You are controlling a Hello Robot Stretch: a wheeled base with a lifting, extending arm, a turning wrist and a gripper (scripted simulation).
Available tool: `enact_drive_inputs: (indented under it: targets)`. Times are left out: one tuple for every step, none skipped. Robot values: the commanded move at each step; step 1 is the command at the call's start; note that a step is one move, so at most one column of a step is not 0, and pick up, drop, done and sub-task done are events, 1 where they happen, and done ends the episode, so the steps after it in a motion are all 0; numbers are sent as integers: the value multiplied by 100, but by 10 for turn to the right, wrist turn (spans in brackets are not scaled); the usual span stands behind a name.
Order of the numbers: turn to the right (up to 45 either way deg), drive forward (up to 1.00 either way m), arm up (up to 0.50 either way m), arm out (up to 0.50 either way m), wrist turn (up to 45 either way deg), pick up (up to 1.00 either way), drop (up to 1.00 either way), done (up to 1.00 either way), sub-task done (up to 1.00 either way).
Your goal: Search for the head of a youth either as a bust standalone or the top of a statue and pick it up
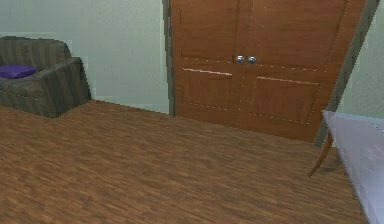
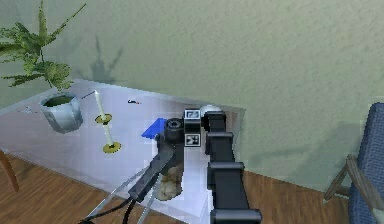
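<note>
Forward view: a wooden double door (image 1: 250,65), a striped sofa (image 1: 35,75), and the corner of a surface (image 1: 360,150).

Arm side view: the fingers (image 2: 112,203) are at the white surface's near edge (I cannot tell whether they hold anything). A pale lump (image 2: 172,183), perhaps the bust, sits just right of them, and a potted plant (image 2: 55,100) stands up-left.

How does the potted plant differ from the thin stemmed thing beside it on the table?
The potted plant is squat and wide, the stemmed thing thin and narrow. The plant's pot is pale grey with green leaves above; the stemmed thing is white with yellow discs. Both stand on the white table.
</note>
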Motion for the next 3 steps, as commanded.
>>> enact_drive_inputs:
  targets:
    - [0, 0, 0, 0, 450, 0, 0, 0, 0]
    - [0, 0, 0, 0, 450, 0, 0, 0, 0]
    - [0, 0, 0, 0, 240, 0, 0, 0, 0]
